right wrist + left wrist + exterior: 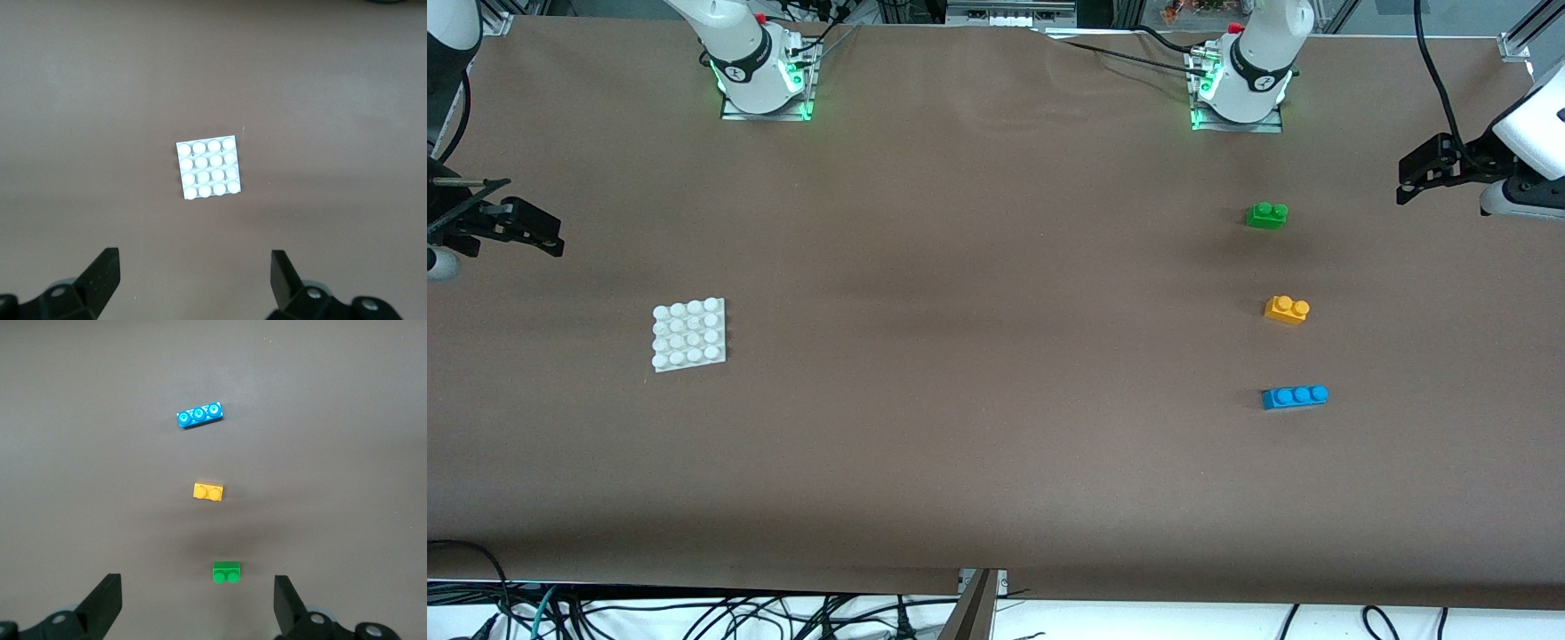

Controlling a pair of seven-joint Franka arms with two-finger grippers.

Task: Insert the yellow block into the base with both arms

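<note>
Both hands wait spread and empty, the left hand [197,603] over the surface's left-arm end, the right hand [193,280] over the right-arm end; yellow block [1287,309] lies between green brick [1267,215] at its 12 o'clock and blue brick [1295,396] at 6 o'clock, well apart from the base [689,334], so a misaimed descent risks seizing a neighbour.

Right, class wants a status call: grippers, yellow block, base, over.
Left gripper and right gripper open, empty, waiting at table ends. Yellow block untouched between green brick and blue brick. Base bare, nothing blocking.
</note>
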